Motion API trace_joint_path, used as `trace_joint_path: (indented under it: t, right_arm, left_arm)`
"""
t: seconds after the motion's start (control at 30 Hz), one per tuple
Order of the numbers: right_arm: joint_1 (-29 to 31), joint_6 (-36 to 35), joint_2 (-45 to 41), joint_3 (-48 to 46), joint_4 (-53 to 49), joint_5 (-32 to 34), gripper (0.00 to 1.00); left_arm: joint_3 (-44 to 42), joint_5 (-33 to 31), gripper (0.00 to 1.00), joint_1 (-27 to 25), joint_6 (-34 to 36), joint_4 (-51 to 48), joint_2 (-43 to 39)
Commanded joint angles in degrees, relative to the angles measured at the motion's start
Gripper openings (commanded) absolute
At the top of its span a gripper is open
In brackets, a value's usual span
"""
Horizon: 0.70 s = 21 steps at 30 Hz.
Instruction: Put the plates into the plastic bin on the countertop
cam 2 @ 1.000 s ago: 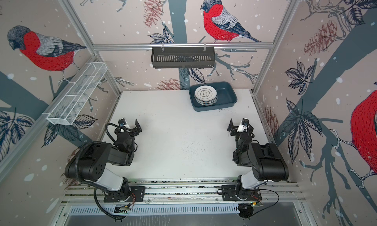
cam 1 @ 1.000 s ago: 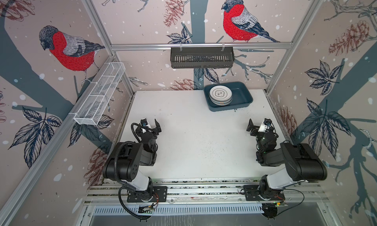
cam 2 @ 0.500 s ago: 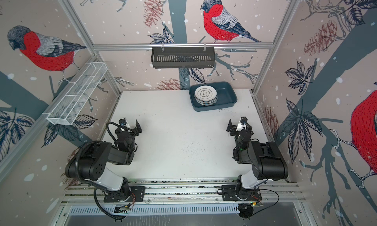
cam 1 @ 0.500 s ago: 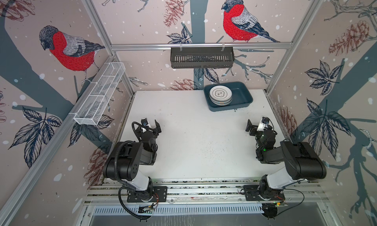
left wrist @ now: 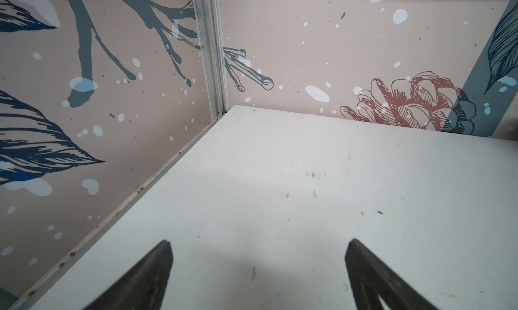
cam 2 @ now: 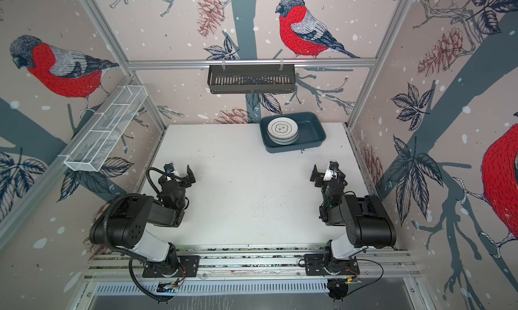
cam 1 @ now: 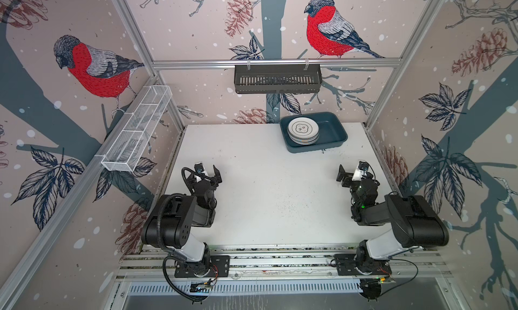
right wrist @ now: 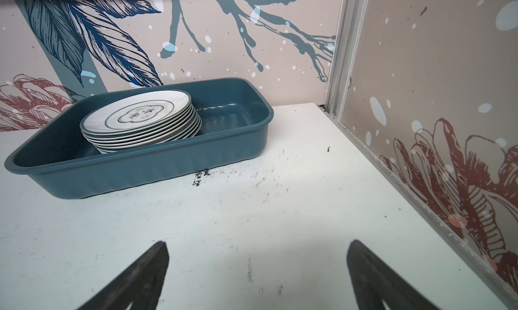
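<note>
Right wrist view: we find plates (right wrist: 134,115) stacked in the bin (right wrist: 140,177) (left gripper (left wrist: 259,241), right gripper (right wrist: 258,242) wide, empty); a bump could topple them.

The plastic bin (cam 1: 335,133) sits on the countertop (cam 1: 266,188), ahead of the right gripper (cam 1: 351,176) and slightly inward of it, well apart from it and near the back wall. The plates (cam 1: 303,128) lie stacked inside the bin, in the half nearer the left gripper (cam 1: 207,174). A slotted basket (cam 1: 277,79) hangs above and beyond the bin. A wire basket (cam 1: 137,129) hangs outward of the left gripper, ahead of it and higher up.
</note>
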Motion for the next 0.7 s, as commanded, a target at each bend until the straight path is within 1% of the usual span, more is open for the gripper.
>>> trace_joint_path:
  t: [0.0,0.1,0.67]
  right_arm:
    - [0.05,-0.34,-0.26,0.01,1.82,0.82,1.0]
    - [0.11,-0.34,-0.31,0.05,1.68,0.83,1.0]
    - [0.05,-0.36,0.07,0.54,1.12,0.84,1.0]
  left_arm:
    - [-0.05,-0.35,0.96,-0.15,0.95,2.34,-0.11]
    - [0.04,-1.46,0.96,-1.13,1.78,2.86,0.15]
    - [0.33,-1.29,0.96,-1.09,1.73,2.31,0.29]
